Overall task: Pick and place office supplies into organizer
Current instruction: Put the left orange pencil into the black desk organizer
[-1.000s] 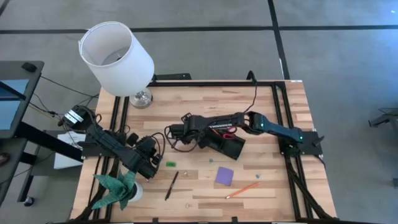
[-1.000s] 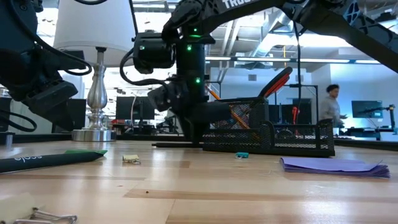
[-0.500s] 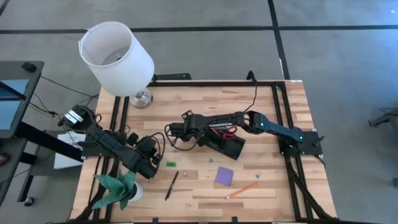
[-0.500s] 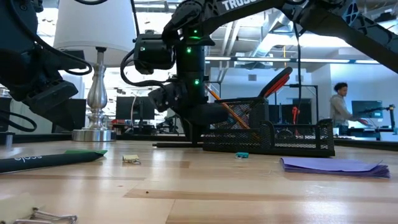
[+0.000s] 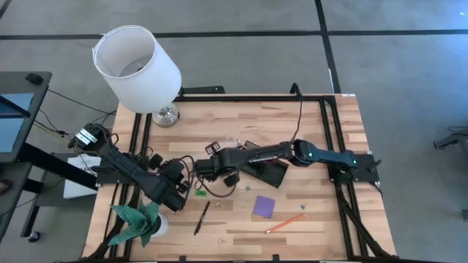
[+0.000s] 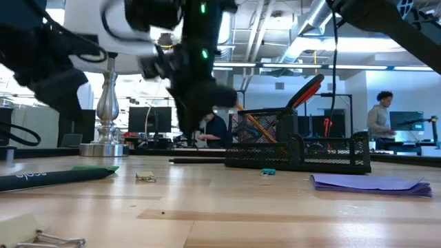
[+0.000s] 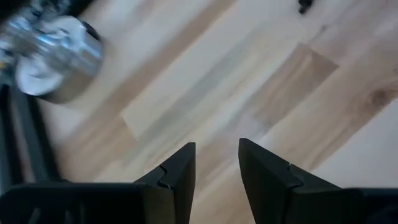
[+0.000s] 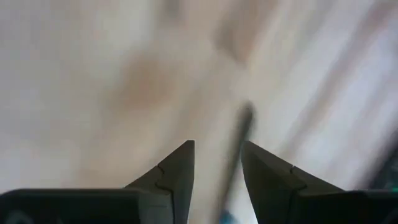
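Now right pincer [image 5: 201, 172] hovers, fingers parted, beside the organizer [image 5: 265, 169].

the black mesh organizer [image 6: 296, 148] sits mid-table holding red-handled scissors [image 6: 306, 90] upright and orange pencils [image 6: 258, 127]. near it lie a purple note pad [image 5: 264, 206], 1 orange pencil [image 5: 285, 223], a black pen [image 5: 202, 217] and a green piece [image 5: 200, 193].

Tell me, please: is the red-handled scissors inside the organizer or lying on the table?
Inside. In the low view the red-handled scissors stand tilted, handle up, rising out of the black organizer; their blades are hidden behind its mesh wall.
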Controlling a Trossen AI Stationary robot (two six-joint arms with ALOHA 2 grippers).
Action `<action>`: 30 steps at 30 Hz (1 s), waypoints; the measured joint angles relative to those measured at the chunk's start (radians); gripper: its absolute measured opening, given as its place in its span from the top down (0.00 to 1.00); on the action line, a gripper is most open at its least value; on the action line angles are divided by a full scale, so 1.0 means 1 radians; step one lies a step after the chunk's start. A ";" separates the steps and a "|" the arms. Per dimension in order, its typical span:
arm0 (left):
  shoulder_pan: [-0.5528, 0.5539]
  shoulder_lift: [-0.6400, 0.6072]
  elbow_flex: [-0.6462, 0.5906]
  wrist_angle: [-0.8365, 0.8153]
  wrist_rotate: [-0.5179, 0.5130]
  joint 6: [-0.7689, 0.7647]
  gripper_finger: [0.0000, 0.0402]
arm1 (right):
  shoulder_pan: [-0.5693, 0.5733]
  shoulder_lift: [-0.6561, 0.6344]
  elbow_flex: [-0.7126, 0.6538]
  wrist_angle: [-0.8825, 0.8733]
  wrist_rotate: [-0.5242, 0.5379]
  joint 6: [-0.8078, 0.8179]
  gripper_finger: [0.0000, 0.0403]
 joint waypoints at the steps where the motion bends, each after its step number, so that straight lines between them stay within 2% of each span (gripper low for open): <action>1: -0.001 0.000 0.014 -0.035 -0.002 -0.008 0.70 | 0.007 -0.011 -0.007 0.029 -0.055 0.035 0.68; 6: -0.026 -0.001 0.049 -0.144 -0.026 -0.117 0.70 | 0.032 -0.036 -0.017 0.119 -0.420 0.162 0.68; 9: -0.062 -0.001 0.051 -0.145 -0.039 -0.157 0.70 | 0.055 -0.034 -0.018 0.169 -0.520 0.188 0.68; 12: -0.113 0.000 0.051 -0.145 -0.048 -0.226 0.70 | 0.078 -0.034 -0.018 0.223 -0.517 0.207 0.68; 16: -0.208 0.000 0.051 -0.153 -0.084 -0.352 0.70 | 0.099 -0.034 -0.018 0.274 -0.516 0.341 0.69; 20: -0.293 0.000 0.051 -0.182 -0.100 -0.469 0.70 | 0.124 -0.043 -0.020 0.172 -0.514 0.420 0.69; 24: -0.341 0.000 0.052 -0.189 -0.101 -0.523 0.70 | 0.145 -0.082 -0.019 0.057 -0.501 0.410 0.69; 30: -0.360 0.000 0.052 -0.189 -0.107 -0.565 0.70 | 0.147 -0.216 -0.019 -0.057 -0.388 0.426 0.69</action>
